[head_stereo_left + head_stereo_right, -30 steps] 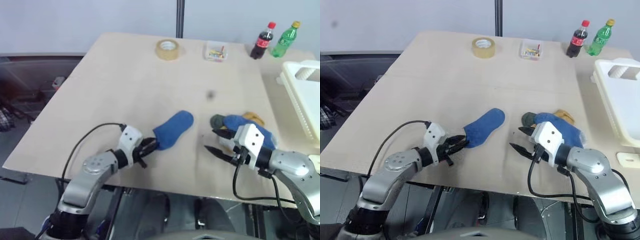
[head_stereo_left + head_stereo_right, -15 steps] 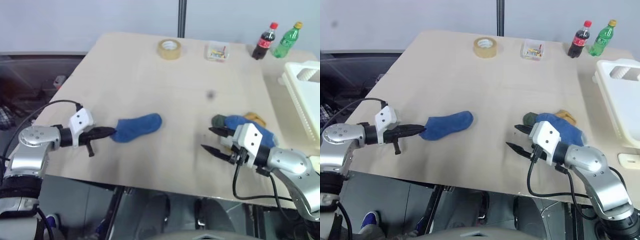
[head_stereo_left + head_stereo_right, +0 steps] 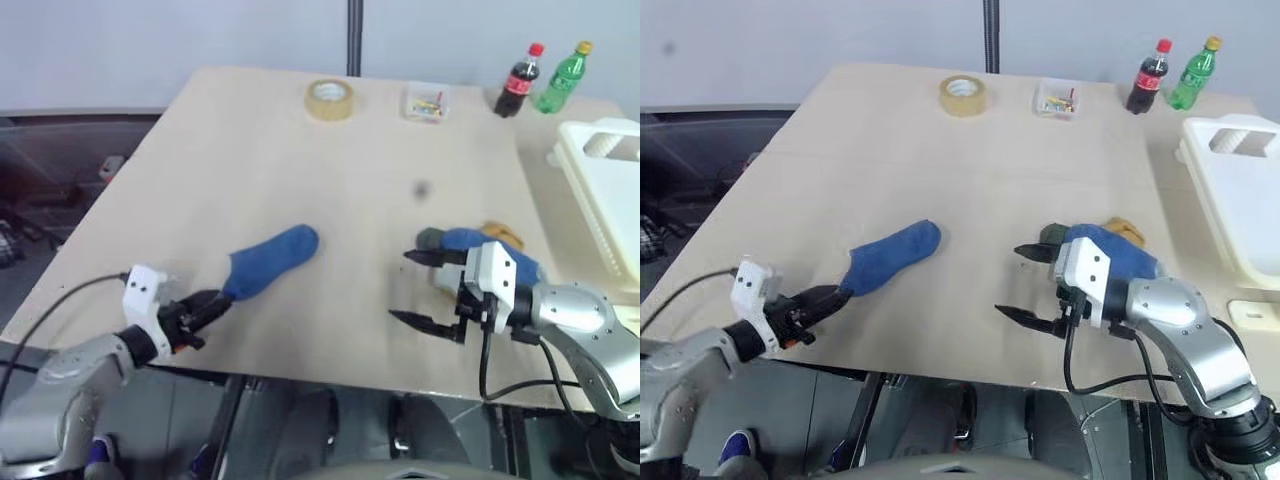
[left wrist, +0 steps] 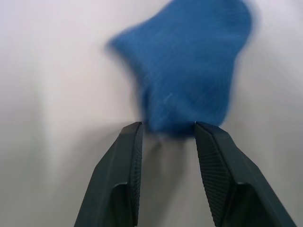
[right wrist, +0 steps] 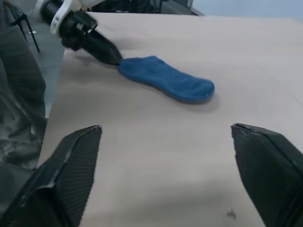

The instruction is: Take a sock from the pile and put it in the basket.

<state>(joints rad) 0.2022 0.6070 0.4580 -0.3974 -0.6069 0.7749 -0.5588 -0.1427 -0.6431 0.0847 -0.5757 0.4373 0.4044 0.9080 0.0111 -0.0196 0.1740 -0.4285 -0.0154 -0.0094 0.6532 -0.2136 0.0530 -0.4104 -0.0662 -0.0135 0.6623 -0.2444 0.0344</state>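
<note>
A: Table (image 3: 300, 150) first: broad and tan, with the white basket (image 3: 610, 190) off at its far right edge. Where does that leave the job?

B: At the grasp, I'd say, and not a firm one. The sock (image 3: 268, 262) lies flat on the table, well apart from the basket and clear of the pile (image 3: 480, 245) on the right.

A: Does the left gripper (image 3: 210, 305) have it?

B: Not that I can see. Its jaws are parted, with the sock's near end just at the fingertips (image 4: 135, 130) rather than pinched between them.

A: And the right gripper (image 3: 420, 290)?

B: Spread wide, empty, hovering just in front of the pile and facing across towards the sock.

A: So what does the next move call for?

B: My guess: one gripper must close squarely on the sock's cuff, lift it free of the table, then carry it the whole way right and over the basket's rim before letting go.
</note>
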